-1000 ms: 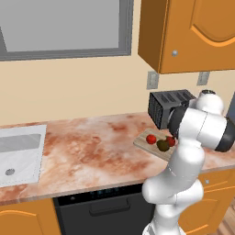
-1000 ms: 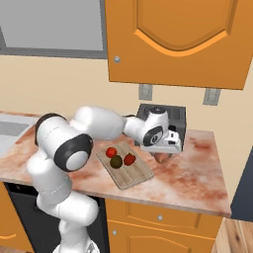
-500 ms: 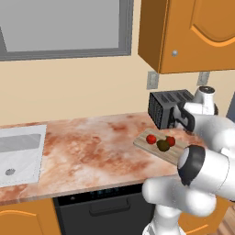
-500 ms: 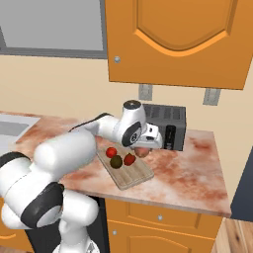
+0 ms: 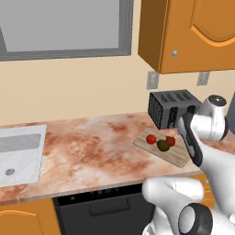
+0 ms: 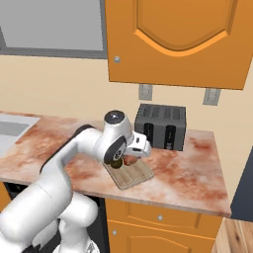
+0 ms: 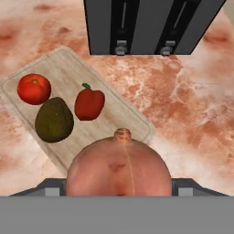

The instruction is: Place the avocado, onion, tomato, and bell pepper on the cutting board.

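While gripped by the gripper (image 7: 119, 192): onion (image 7: 119, 167) above cutting board (image 7: 119, 116); no readable writing

Compared with the earlier pictures, the arm is folded differently. One second ago the elbow stands high and the forearm reaches out to the right of the cutting board (image 6: 132, 174), with the hand near the toaster (image 6: 161, 126). Now the arm sweeps low across the counter (image 6: 197, 163) front and the hand sits over the board's near edge. The gripper (image 6: 129, 159) carries the onion (image 7: 119, 165), which has moved from beside the toaster to a position above the board's near end, close to the bell pepper (image 7: 89, 103).
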